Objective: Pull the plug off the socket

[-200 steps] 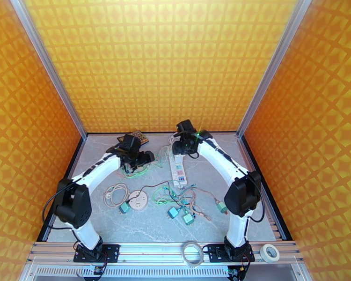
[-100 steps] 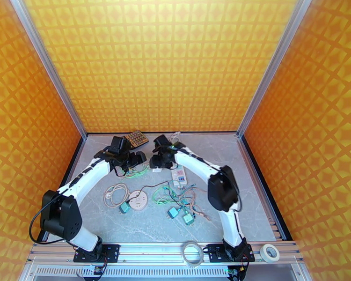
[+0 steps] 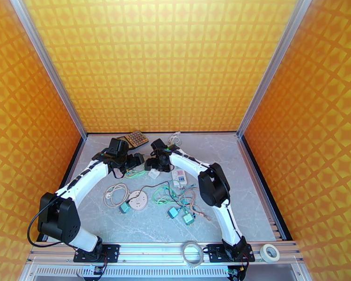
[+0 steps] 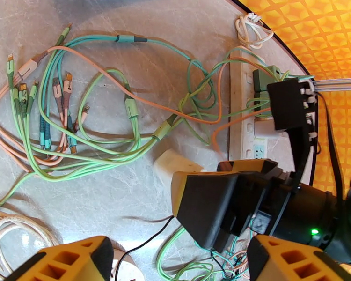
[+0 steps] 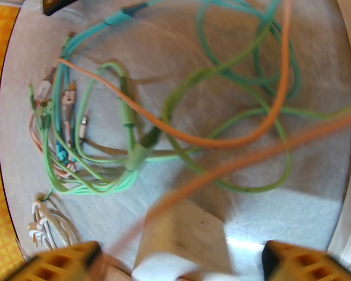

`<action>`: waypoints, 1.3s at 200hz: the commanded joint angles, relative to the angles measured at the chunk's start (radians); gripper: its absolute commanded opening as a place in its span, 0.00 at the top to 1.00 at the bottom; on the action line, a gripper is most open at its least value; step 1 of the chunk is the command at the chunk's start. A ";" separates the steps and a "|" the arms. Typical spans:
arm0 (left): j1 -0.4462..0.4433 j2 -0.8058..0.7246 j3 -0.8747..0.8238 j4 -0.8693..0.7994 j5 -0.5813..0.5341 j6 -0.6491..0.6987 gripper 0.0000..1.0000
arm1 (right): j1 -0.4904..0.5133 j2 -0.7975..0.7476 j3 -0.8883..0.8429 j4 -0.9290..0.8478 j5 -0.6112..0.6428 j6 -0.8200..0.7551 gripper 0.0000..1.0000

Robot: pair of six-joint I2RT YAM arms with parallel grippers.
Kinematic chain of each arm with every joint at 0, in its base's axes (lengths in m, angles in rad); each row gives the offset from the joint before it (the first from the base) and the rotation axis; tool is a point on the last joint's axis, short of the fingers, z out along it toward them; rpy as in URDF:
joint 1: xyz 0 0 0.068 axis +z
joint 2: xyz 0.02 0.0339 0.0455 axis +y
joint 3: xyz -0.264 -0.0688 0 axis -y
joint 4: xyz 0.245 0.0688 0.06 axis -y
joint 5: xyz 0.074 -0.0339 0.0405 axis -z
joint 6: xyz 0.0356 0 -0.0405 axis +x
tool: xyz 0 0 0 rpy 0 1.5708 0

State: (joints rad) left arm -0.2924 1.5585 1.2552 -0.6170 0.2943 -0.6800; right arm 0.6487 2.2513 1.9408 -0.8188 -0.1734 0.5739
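Note:
The white plug [image 3: 153, 173] lies on the grey table, out of the white power strip socket [image 3: 178, 176] and just left of it. An orange cable runs from it. In the right wrist view the plug [image 5: 185, 237] sits between the wide-spread fingers of my right gripper [image 5: 185, 265], with a gap on each side. The right gripper [image 3: 153, 166] hangs just above it, open. The left wrist view shows the plug [image 4: 174, 163] beside the strip [image 4: 243, 108]. My left gripper [image 3: 137, 160] hovers to the left, open and holding nothing.
Tangled green, teal and orange cables [image 4: 82, 113] cover the table left of the strip. A calculator [image 3: 136, 138] lies at the back. A round white socket [image 3: 138, 199] and teal plugs [image 3: 173, 212] sit nearer the front. A tape roll [image 3: 269, 253] rests on the front rail.
My right arm swung left from the far end of the strip and its gripper opened, leaving the white plug on the table. The left gripper drifted slightly left.

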 commanded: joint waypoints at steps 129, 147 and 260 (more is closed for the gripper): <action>-0.135 0.167 0.220 0.034 0.036 0.083 0.28 | -0.110 -0.437 -0.204 -0.046 0.251 -0.137 0.02; -0.183 0.233 0.290 0.055 0.051 0.078 0.33 | -0.164 -0.477 -0.264 -0.014 0.241 -0.126 0.01; -0.265 0.652 0.558 0.107 0.071 -0.004 0.46 | -0.268 -0.479 -0.410 0.125 0.195 -0.239 0.10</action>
State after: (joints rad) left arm -0.5678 2.1597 1.7565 -0.5251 0.3595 -0.6533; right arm 0.3882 1.7630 1.5490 -0.7708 0.0681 0.3916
